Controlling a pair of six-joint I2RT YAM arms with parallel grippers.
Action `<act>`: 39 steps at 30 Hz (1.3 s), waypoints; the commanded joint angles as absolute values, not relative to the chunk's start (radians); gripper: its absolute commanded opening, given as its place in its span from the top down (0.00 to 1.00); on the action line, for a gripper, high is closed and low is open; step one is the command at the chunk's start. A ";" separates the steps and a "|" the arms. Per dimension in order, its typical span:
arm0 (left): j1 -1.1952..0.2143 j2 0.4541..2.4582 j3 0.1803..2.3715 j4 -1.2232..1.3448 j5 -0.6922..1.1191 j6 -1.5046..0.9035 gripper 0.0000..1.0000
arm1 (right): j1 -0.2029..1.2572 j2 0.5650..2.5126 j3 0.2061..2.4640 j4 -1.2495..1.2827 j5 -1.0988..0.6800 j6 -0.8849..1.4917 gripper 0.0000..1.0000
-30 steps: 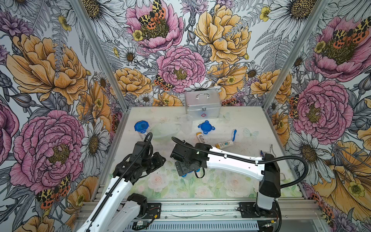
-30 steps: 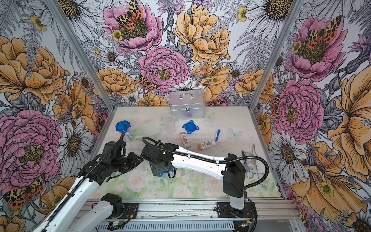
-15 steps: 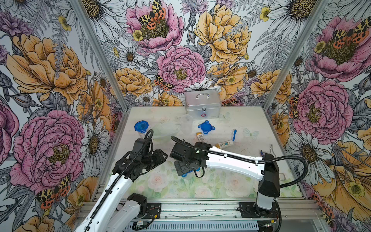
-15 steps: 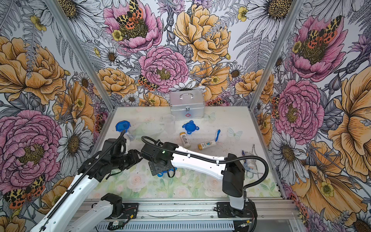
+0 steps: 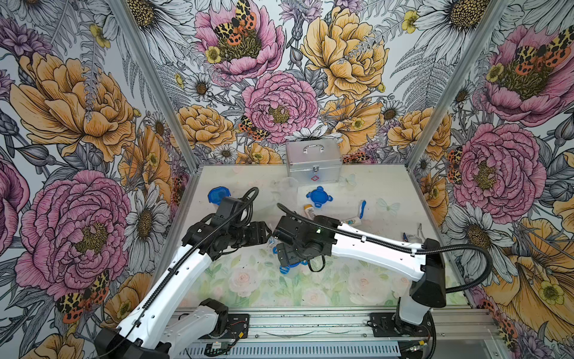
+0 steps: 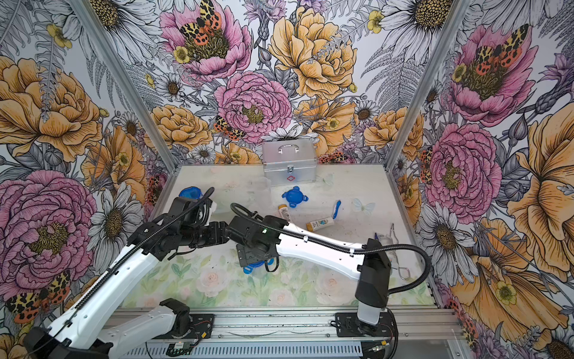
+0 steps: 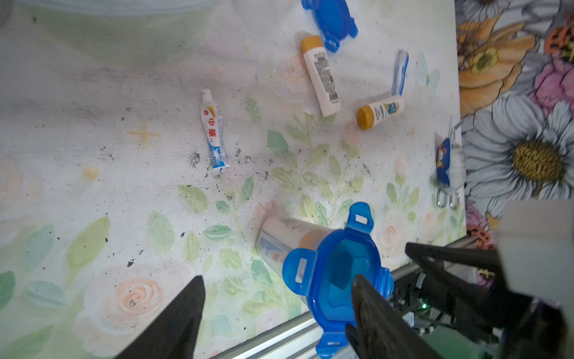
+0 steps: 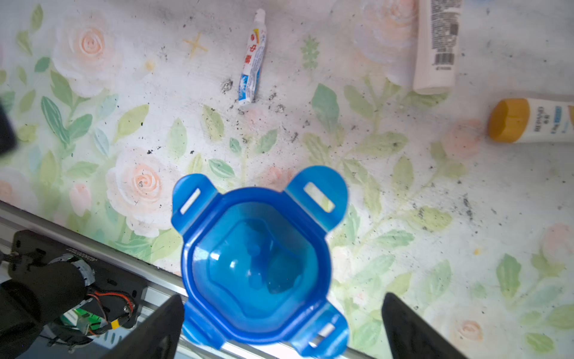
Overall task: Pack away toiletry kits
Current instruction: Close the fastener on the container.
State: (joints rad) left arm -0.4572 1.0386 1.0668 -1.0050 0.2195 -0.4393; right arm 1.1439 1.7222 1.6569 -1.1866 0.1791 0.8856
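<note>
Upright on the tabletop (image 5: 242, 289), nearer the front edge than the back and about midway between the left and right edges: the packed cup (image 7: 289, 236), blue clip-tab lid (image 8: 257, 258) on its mouth, white and orange contents visible through the clear wall. Directly over it the right gripper (image 8: 282, 296), jaws spread wide to either side of the lid, a clear gap at one finger, contact at the other impossible to tell. Close alongside, the left gripper (image 7: 278, 277), jaws likewise wide apart and gripping nothing, one fingertip overlapping the lid's rim in the left wrist view. Farther back, loose on the tabletop: a white-blue tube (image 7: 214, 130); an orange-capped bottle (image 7: 321, 76) just beside a spare blue lid (image 5: 318, 196); a second orange-capped bottle (image 7: 380, 112) just beside a blue-white toothbrush (image 5: 362, 209). Against the middle of the back edge, a silver case (image 5: 313, 163).
</note>
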 commanded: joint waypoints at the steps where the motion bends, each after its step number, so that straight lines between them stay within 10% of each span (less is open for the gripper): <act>1: -0.548 1.084 1.141 -1.048 0.162 -0.339 0.25 | 1.127 1.622 1.622 -1.207 0.161 0.950 0.05; 18: -0.712 1.197 1.168 -1.094 0.123 -0.255 0.38 | 1.124 1.569 1.456 -1.014 -0.021 1.039 0.42; 39: -0.721 1.280 1.161 -1.092 0.126 -0.190 0.50 | 1.108 1.552 1.376 -0.947 0.000 1.100 0.52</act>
